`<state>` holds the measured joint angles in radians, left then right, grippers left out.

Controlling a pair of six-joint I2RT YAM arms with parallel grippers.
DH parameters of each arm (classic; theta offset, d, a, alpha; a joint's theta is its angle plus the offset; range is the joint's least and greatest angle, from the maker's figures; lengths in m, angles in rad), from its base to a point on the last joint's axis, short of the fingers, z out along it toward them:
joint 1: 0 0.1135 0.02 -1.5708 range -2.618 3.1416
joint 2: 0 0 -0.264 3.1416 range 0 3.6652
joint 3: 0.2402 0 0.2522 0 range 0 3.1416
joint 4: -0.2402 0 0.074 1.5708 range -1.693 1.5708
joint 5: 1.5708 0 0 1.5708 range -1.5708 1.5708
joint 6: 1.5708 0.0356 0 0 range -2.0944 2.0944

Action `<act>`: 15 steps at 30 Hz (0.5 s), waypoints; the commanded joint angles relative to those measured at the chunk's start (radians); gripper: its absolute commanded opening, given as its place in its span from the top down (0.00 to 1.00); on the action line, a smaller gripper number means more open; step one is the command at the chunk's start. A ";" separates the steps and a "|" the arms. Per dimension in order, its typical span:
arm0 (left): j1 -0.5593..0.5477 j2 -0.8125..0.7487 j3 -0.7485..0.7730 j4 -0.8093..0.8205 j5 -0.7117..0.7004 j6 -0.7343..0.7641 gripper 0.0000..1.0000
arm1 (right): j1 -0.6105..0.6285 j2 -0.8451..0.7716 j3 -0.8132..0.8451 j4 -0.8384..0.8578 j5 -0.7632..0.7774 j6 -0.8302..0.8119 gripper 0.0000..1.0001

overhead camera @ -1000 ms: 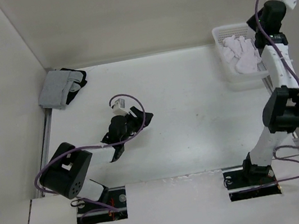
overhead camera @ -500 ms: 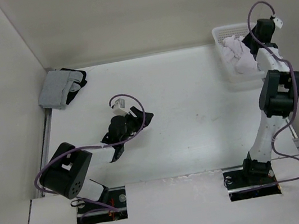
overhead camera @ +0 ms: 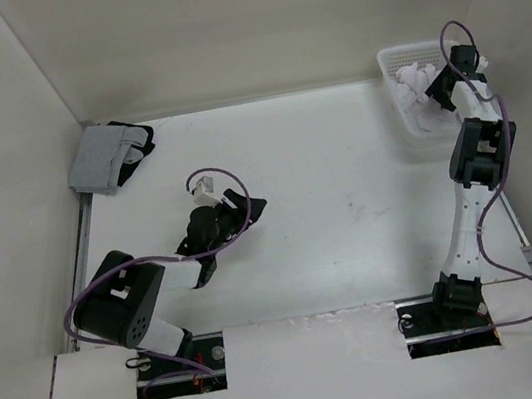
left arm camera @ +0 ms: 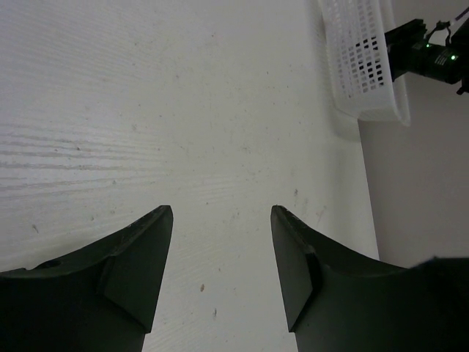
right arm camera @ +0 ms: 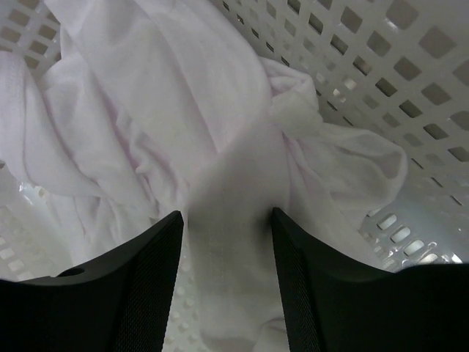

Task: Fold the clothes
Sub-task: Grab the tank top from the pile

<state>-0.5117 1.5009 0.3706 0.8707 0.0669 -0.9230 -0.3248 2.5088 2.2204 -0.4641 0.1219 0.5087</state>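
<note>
**The clothes (right arm camera: pixel 183 110) lie in the basket, my right hand over them**

The clothes are a crumpled heap of thin white fabric inside the white mesh basket (overhead camera: pixel 388 64), which stands at the far right corner of the tabletop (overhead camera: pixel 342 167). The cloth is bunched against the basket's walls, with folds piled over one another, and I cannot make out its legs or hems.

My right gripper (right arm camera: pixel 226 220) reaches down into the basket. Its fingers are parted to a middling width, and a raised ridge of the white fabric stands in the gap between them, close to both. Whether the fingers press on that ridge I cannot tell, because the cloth there is blurred. The rest of the garment spreads out beyond the fingertips.

My left gripper (left arm camera: pixel 220 213) hangs over the bare tabletop left of its middle, well apart from the basket. Its fingers are about half open with nothing between them but the white surface below, and they point toward the far right corner.

A grey-and-black garment bundle (overhead camera: pixel 109 155) lies at the far left corner of the tabletop, against the wall and away from both my hands
</note>
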 commanded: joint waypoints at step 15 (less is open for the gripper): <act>0.120 -0.036 -0.078 0.174 0.088 -0.094 0.45 | 0.019 0.067 0.205 -0.383 -0.094 -0.081 0.97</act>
<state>-0.4011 1.4998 0.3073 0.9619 0.1368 -1.0080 -0.3153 2.5668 2.3890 -0.7780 0.0517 0.4385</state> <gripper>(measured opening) 0.546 0.061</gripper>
